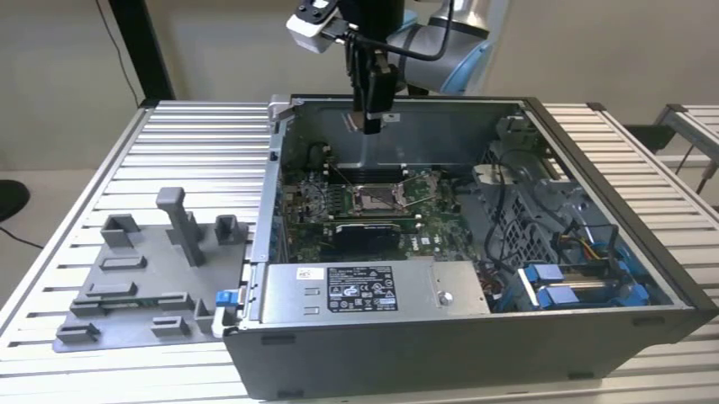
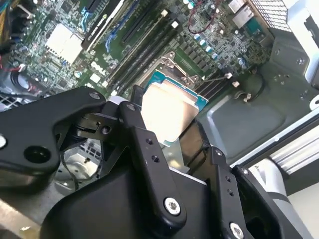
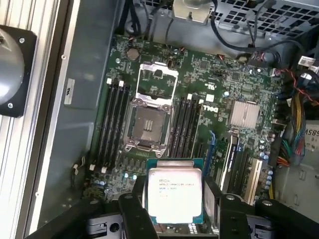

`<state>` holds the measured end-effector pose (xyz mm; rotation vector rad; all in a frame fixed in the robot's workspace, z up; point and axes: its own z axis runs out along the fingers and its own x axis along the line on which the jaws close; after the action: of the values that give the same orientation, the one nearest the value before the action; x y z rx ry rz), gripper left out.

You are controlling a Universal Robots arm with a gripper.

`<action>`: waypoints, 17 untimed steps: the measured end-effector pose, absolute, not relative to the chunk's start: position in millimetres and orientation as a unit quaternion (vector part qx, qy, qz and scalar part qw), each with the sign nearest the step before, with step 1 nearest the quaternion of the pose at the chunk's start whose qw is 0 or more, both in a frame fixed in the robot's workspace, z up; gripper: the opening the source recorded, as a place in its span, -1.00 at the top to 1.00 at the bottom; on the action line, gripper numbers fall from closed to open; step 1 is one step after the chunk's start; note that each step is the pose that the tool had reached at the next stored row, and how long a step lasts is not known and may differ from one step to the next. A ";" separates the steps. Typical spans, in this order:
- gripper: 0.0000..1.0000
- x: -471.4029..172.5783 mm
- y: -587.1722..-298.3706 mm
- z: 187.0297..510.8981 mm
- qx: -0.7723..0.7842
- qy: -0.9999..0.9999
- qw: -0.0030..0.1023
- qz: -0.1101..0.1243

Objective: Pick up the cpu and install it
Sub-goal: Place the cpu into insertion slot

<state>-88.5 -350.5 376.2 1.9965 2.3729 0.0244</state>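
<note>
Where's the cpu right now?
The cpu is held in the gripper, in the air over the motherboard in the case. In the first wrist view it is apart from the empty socket.

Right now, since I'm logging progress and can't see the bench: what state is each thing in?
cpu: gripped, held in the air over the open case, not seated.
gripper: shut on the cpu.
socket: empty, its frame flipped open.
computer case: open side up, panel off.
</note>
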 end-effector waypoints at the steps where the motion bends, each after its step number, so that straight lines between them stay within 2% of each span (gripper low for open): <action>1: 1.00 -88.5 -350.4 376.1 0.647 0.762 0.019 0.006; 5: 1.00 -88.5 -350.5 375.3 0.656 0.754 0.013 0.001; 17: 1.00 -87.7 -350.4 372.5 0.682 0.731 0.013 0.000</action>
<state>-87.7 -350.4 372.5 2.1261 2.2785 0.0010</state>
